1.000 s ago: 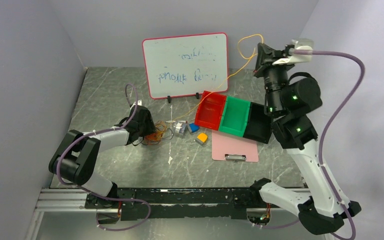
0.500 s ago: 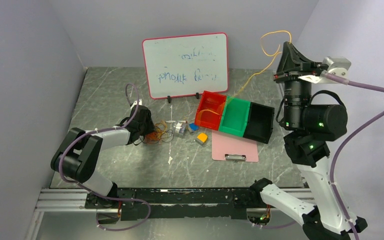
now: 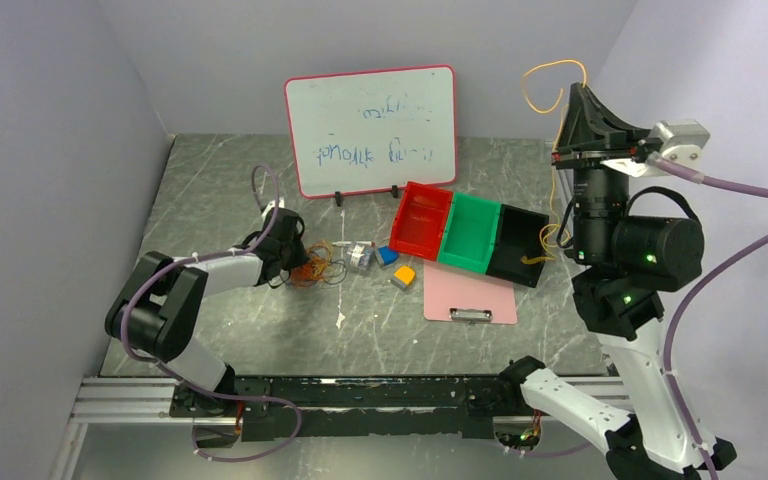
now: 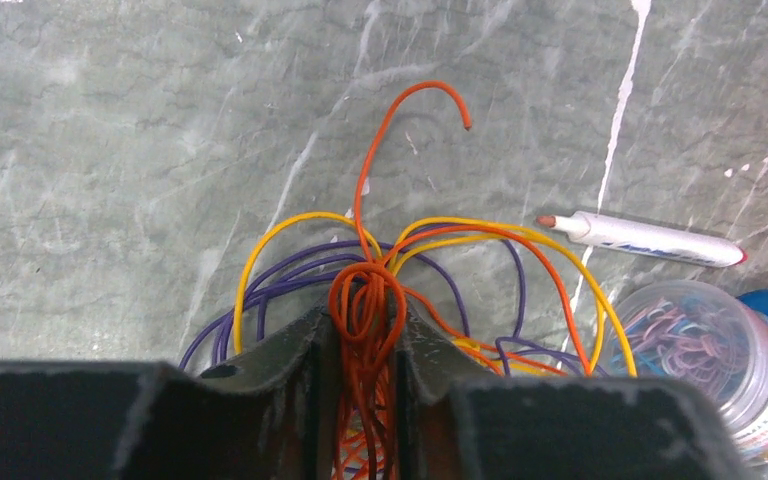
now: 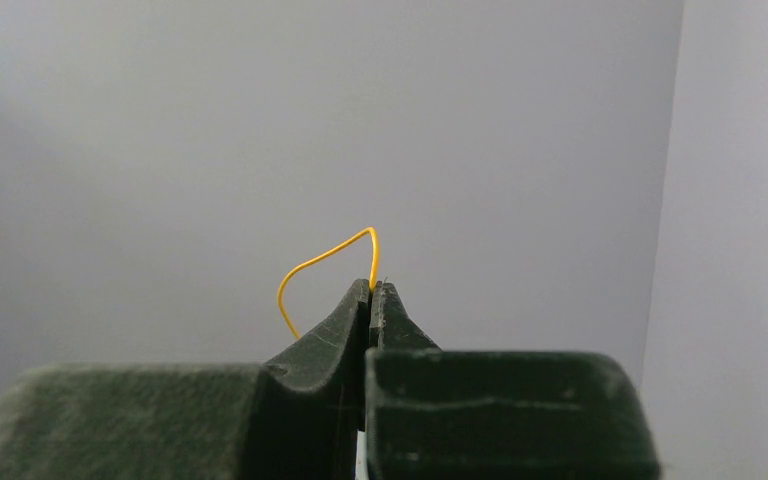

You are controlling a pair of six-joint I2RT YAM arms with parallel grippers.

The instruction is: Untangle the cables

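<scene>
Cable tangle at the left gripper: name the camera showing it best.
Left wrist: the tangle lies close up, orange, yellow and purple loops distinct, left gripper slightly open around orange strands. Top external shows a small clump. Right wrist shows none, only one yellow cable in the right gripper.

You had two grippers in shot: the left gripper (image 4: 365, 335) at the bottom of its wrist view, and the right gripper (image 5: 371, 300) likewise. One whiteboard (image 3: 370, 125) stood at top centre. Right of centre were three bins: one red bin (image 3: 422, 220), one green bin (image 3: 472, 232) and one black bin (image 3: 520, 245). There was one pink clipboard (image 3: 470, 295). You also had two small blocks, one blue block (image 3: 388, 255) and one orange block (image 3: 404, 275), plus one clear jar (image 4: 685, 345) and one marker (image 4: 640, 238). One tangle of cables (image 4: 430, 270) showed three colours: orange, yellow and purple. Its strands could not be counted. One yellow cable (image 5: 373, 255) was apart from it.
</scene>
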